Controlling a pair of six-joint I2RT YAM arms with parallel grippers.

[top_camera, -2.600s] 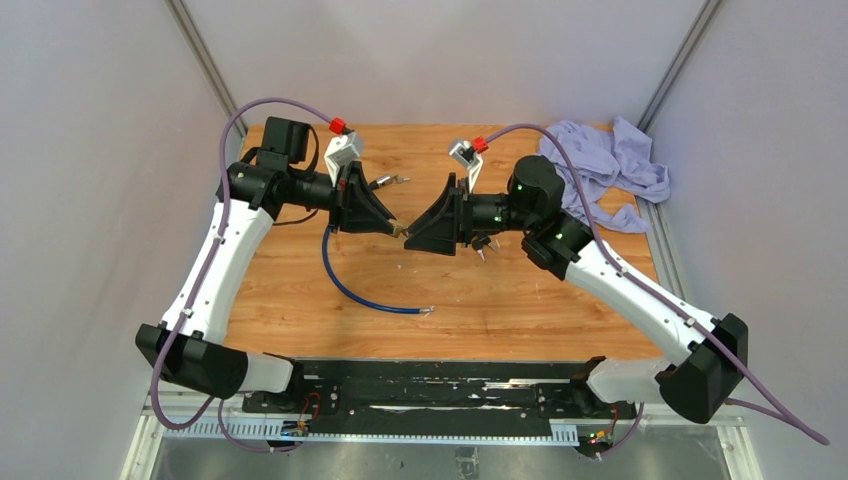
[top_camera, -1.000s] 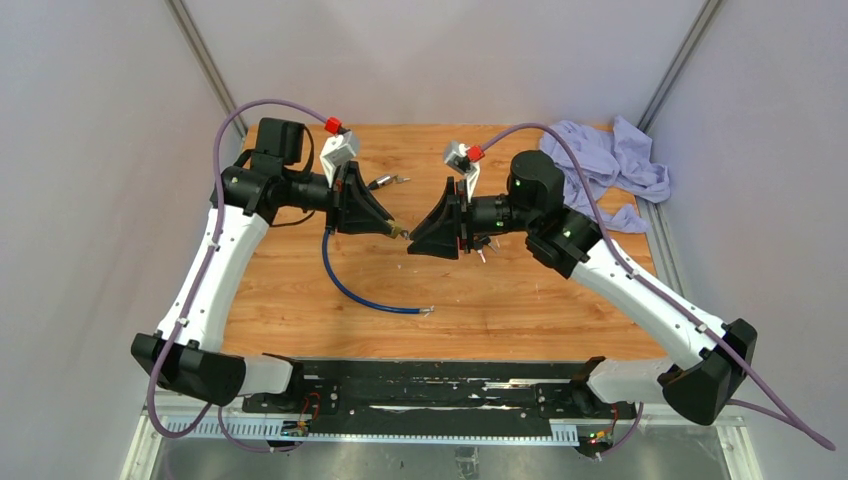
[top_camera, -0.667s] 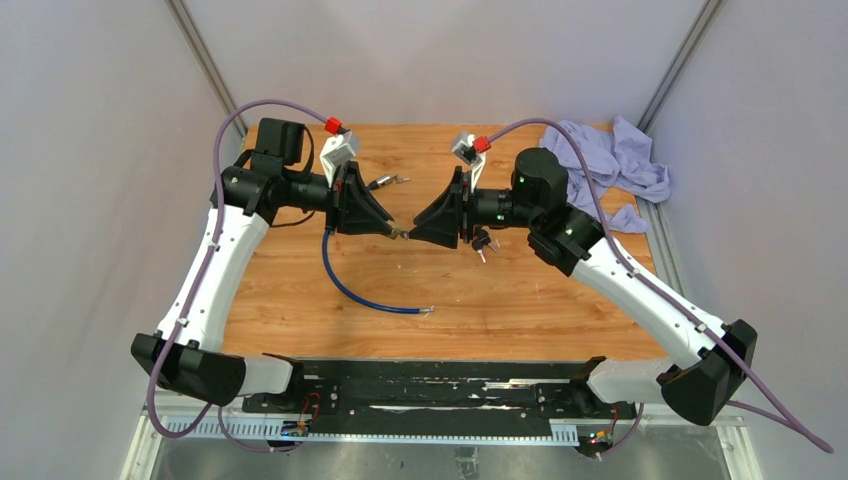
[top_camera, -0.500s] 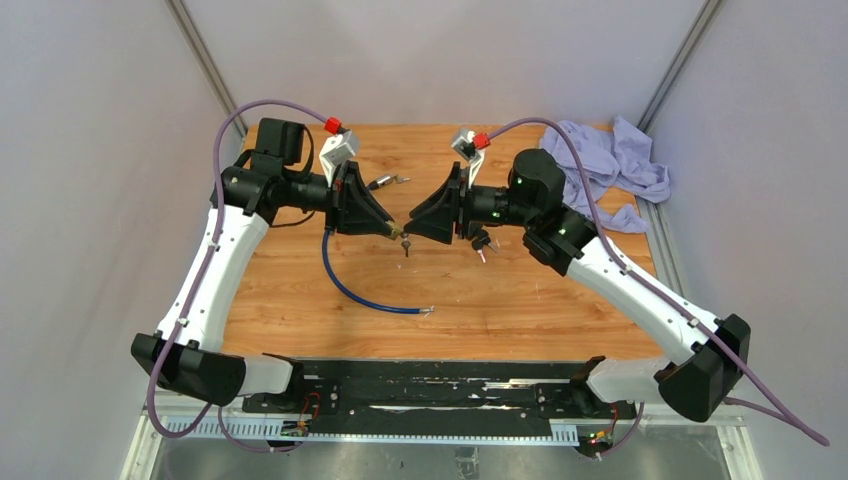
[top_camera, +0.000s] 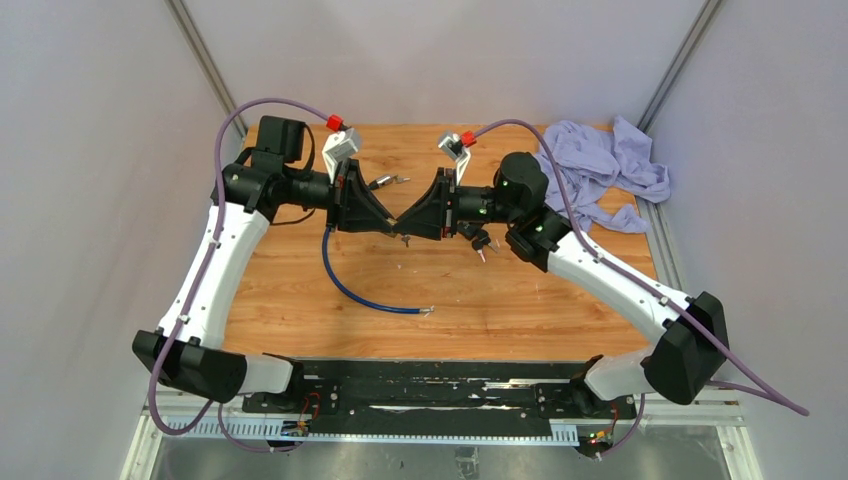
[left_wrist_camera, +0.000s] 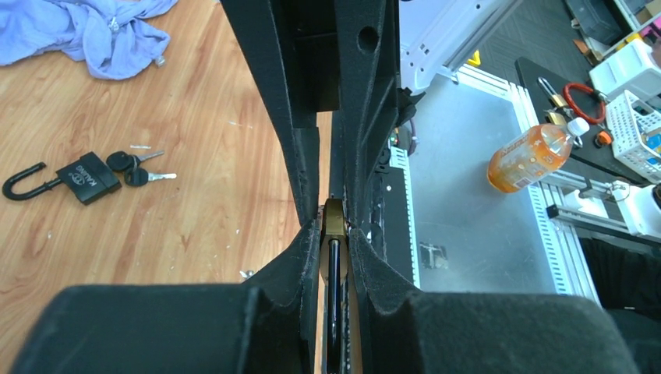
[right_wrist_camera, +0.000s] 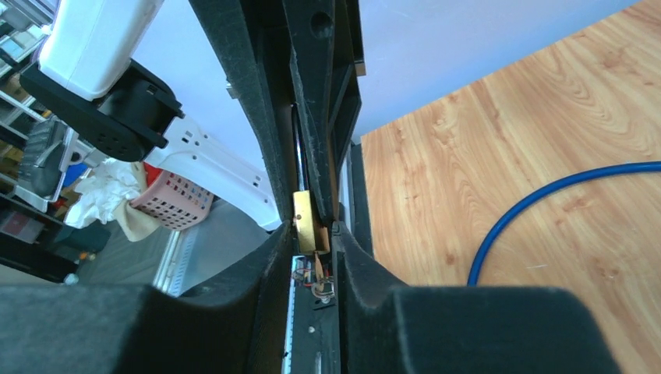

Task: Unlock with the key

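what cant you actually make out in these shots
- keyhole of the brass padlock: top view, the left gripper and right gripper meet over it; the wrist views show only a brass edge between fingers
- what the right gripper grips: right wrist view, its own fingers hide the contact
- blue cable: right wrist view, cut off by the right edge

Wooden table bears a blue cable, lilac cloth, black padlock.
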